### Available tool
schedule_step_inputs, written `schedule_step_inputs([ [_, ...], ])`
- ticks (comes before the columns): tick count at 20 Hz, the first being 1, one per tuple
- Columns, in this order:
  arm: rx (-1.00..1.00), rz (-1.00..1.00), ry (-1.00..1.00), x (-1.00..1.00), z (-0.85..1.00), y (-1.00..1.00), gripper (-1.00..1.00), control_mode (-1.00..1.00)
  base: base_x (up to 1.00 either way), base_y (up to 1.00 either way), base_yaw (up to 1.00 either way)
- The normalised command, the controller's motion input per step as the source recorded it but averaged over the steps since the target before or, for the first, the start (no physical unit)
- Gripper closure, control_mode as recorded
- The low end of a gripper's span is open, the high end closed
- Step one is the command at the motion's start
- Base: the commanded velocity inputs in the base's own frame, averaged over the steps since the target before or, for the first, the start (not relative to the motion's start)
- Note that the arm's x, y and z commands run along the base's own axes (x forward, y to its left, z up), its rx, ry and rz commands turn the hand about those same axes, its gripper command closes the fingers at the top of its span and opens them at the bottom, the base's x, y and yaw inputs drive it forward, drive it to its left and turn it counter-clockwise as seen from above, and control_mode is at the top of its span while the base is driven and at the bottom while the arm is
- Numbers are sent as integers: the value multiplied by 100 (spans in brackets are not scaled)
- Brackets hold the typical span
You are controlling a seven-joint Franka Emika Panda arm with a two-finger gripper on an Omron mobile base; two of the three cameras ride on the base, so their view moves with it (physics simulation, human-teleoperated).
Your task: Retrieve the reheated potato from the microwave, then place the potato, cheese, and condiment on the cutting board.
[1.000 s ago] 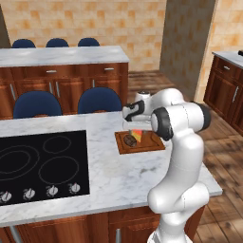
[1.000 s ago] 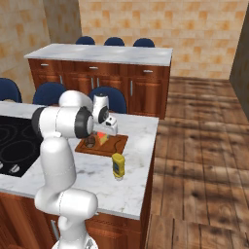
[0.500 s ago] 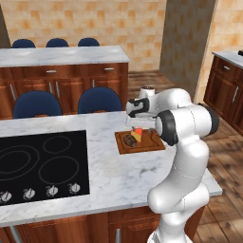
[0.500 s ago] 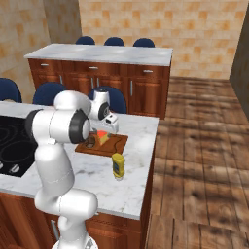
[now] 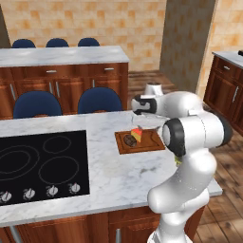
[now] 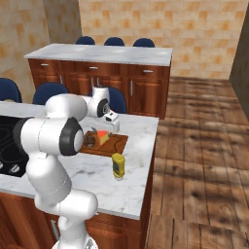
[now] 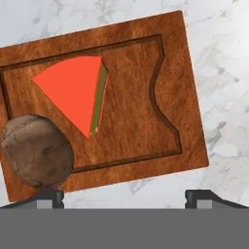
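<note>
Potato [image 7: 37,151] and cheese [image 7: 73,91] both lie on the cutting board [image 7: 141,104], and above them the gripper [image 7: 124,197] hangs with its two dark fingertips [image 7: 47,196] spread wide at the bottom of the hand view, holding nothing. In that view the potato sits at the lower left, a rough brown lump overlapping the board's near rim, just above the left fingertip; whether they touch I cannot tell. The cheese, an orange-red wedge with a greenish edge, lies in the upper left part of the board, close beside the potato. The right half of the board is bare wood with a carved groove, and pale marble counter [image 7: 223,73] surrounds it. In the left base view the gripper [image 5: 142,124] hovers over the cutting board [image 5: 153,141] at centre right, with the potato [image 5: 129,140] and cheese [image 5: 137,134] side by side on the board's left part, and the white arm [image 5: 190,137] bending over them from the lower right. A black glass cooktop [image 5: 40,166] fills the left of that counter, and blue chairs [image 5: 98,99] stand behind it. In the right base view the cutting board [image 6: 114,144] sits at centre left, with the potato [image 6: 90,141] and cheese [image 6: 101,136] on it partly behind the arm. The condiment [image 6: 117,166], a yellowish bottle, stands upright on the marble counter [image 6: 131,187] just below the board in the frame, off the wood.
</note>
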Motion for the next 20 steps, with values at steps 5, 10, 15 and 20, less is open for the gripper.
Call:
schedule_step_inputs([
  [5,0,19,0,-48,37,-18,-100,-100,0,0,0],
  [10,0,38,0,-51,33,-25,-100,-100,0,0,0],
  [15,0,44,0,-51,23,-23,-100,-100,0,0,0],
  [20,0,37,0,-45,25,-26,-100,-100,0,0,0],
])
